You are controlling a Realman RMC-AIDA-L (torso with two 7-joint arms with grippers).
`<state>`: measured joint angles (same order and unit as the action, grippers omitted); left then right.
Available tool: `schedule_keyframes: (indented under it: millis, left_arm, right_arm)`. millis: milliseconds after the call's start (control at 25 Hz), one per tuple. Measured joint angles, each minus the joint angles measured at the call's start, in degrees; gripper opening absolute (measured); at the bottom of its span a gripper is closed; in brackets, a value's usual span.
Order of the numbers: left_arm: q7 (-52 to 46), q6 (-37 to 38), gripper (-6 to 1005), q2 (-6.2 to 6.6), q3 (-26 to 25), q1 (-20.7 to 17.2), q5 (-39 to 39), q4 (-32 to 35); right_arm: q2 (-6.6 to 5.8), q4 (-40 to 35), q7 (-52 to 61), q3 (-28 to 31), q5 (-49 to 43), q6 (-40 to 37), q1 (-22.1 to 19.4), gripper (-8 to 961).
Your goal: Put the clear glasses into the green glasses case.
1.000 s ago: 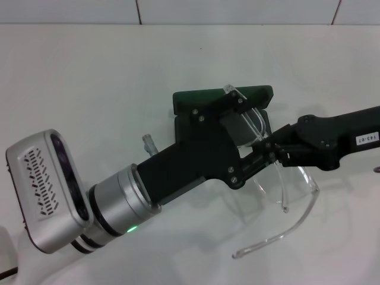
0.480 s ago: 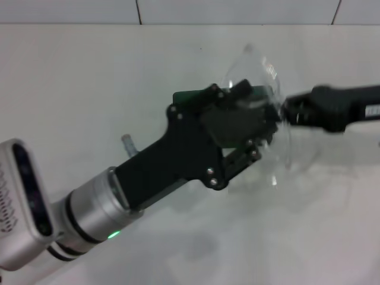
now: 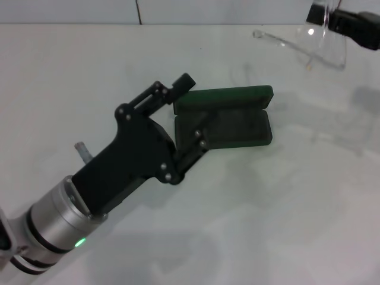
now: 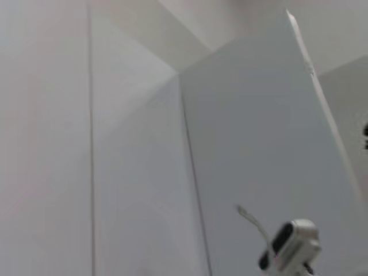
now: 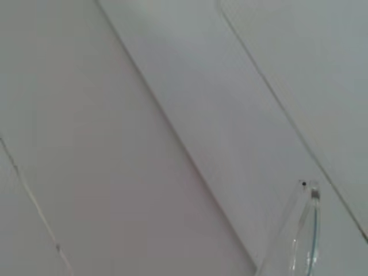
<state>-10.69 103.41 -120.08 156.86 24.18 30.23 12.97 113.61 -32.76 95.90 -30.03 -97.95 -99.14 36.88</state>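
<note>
The green glasses case (image 3: 234, 122) lies open mid-frame with nothing in it, but the job is under way. The clear glasses (image 3: 309, 41) hang at the upper right, apparently pinched by the right gripper (image 3: 350, 25), though its jaws are mostly cut off. The left gripper (image 3: 181, 113), jaws spread, sits at the case's left end.

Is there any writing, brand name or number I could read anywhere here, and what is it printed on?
None can be read.
The green glasses case lies open with no lettering visible.
The clear glasses, held up by the right tool, carry no marking.
The left tool by the case shows only screws; a green light glows on its arm, no text.
</note>
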Motion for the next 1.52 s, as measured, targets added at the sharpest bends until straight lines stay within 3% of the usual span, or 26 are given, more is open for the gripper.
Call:
schedule_keyframes:
  millis: [280,560,1160,1520]
  left_arm:
    - [2.53,-0.58,533,-0.45,0.25,3.52,-9.27,1.06]
    - [2.27,-0.58,533,-0.35,0.21,6.51,-13.74,2.34]
    - [1.80,0.09,533,0.02,-5.21,4.65,-13.11,2.24]
    - [1.81,0.11,533,0.02,-5.25,4.72,-13.09,2.15]
  right_arm:
    - [0.85,2.34,-0.49,-1.35,1.73,1.82,2.09,117]
    - [1.64,3.69,0.06,-10.25,1.76,3.85,4.86,117]
    - [1.29,5.46,0.16,-27.06,1.55,4.20,5.77,121]
    - [1.38,4.19,-0.29,-30.53,-1.07,-0.99,6.03,126]
